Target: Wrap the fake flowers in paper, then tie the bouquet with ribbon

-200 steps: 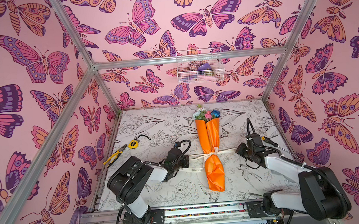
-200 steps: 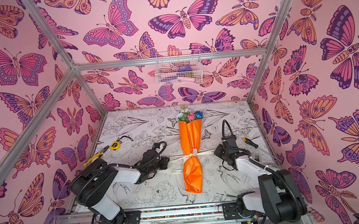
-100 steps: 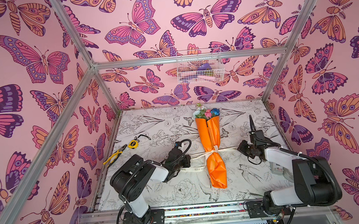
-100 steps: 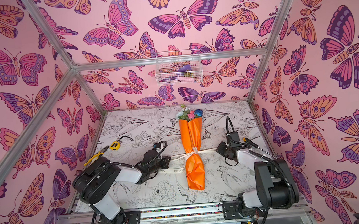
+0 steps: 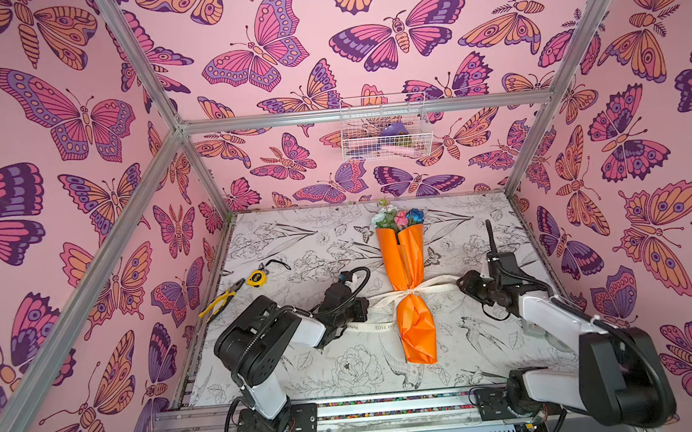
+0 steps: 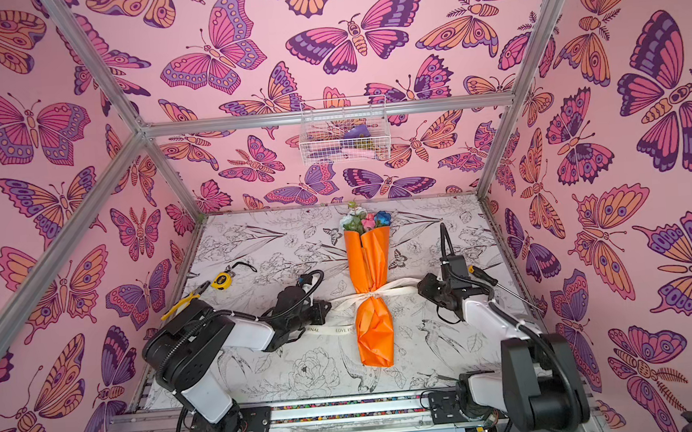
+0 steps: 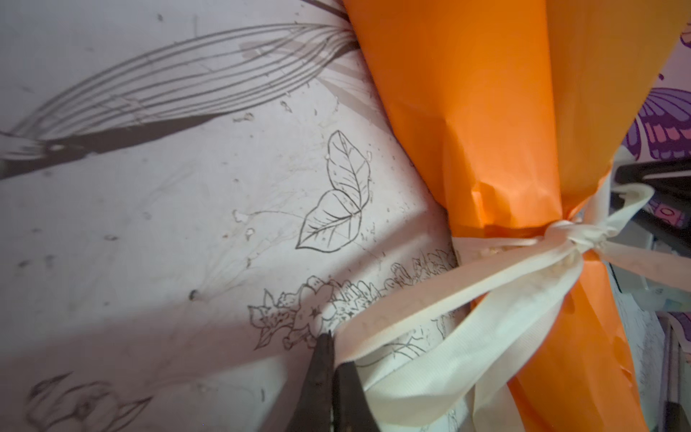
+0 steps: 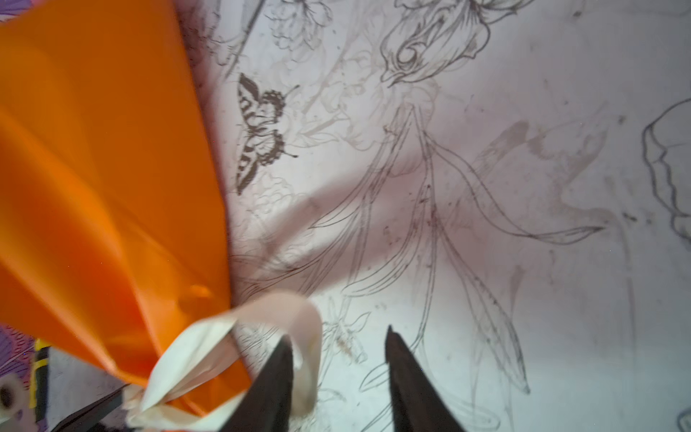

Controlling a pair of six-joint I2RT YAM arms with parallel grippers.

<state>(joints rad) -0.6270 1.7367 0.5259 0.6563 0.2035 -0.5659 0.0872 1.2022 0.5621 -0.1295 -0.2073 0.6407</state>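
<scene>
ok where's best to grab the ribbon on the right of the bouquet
Pinch the ribbon loop across its flat faces, just outside the knot. Come in low from the right: the loop points at the open right hand, and the knot sits tight on the bouquet.

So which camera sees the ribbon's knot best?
The left wrist view: the knot sits close and sharp on the orange bouquet. In both top views it is a tiny pale spot. The right wrist view shows only a blurred ribbon loop.
</scene>
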